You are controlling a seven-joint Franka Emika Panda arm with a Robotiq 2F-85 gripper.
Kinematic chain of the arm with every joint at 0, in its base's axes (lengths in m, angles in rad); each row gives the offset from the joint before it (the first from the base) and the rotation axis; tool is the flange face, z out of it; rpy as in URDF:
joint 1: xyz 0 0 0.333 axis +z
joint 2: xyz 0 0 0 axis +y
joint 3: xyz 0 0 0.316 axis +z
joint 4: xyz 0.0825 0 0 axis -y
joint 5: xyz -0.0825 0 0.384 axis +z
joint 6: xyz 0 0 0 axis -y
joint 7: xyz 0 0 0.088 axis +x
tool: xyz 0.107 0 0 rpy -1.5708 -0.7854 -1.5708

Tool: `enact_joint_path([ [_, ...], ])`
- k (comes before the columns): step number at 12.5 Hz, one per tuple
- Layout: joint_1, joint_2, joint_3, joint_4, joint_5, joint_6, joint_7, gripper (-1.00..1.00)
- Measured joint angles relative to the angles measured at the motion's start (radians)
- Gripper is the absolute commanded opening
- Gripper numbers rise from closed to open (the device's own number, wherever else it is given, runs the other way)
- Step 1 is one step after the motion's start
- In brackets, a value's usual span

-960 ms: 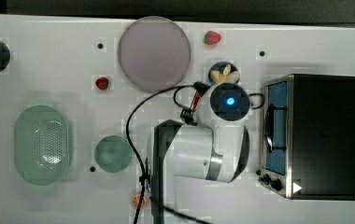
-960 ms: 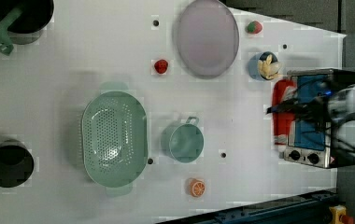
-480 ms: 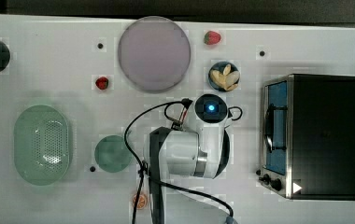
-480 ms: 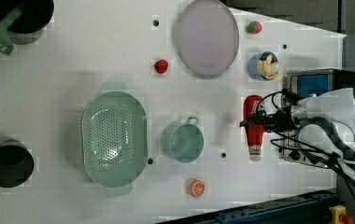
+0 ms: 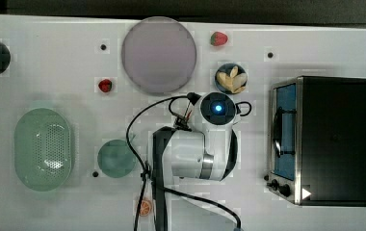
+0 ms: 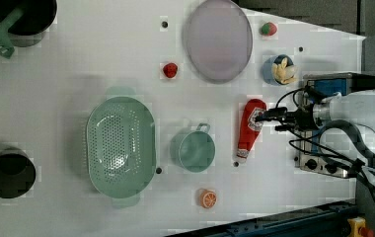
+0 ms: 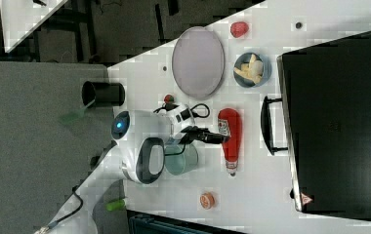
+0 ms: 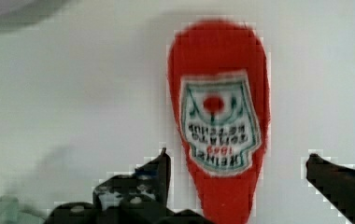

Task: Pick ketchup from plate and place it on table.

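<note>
Ketchup (image 6: 251,127) is now lying on the table (image 6: 77,59), off the plate (image 6: 218,39), and your gripper (image 8: 236,163) is standing wide open, holding nothing, so placing looks done

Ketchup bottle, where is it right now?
In the left view the ketchup lies flat on the white table, off the plate, between the teal cup on its left and the toaster oven on its right.
</note>
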Motion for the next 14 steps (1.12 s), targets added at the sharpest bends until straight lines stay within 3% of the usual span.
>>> enact_joint_path([
  [4, -0.004, -0.104, 0.005, 0.078, -0.006, -0.109, 0.058, 1.0],
  [9, -0.001, -0.268, 0.014, 0.372, -0.006, -0.449, 0.356, 1.0],
  [14, 0.008, -0.317, 0.032, 0.64, -0.002, -0.741, 0.462, 1.0],
])
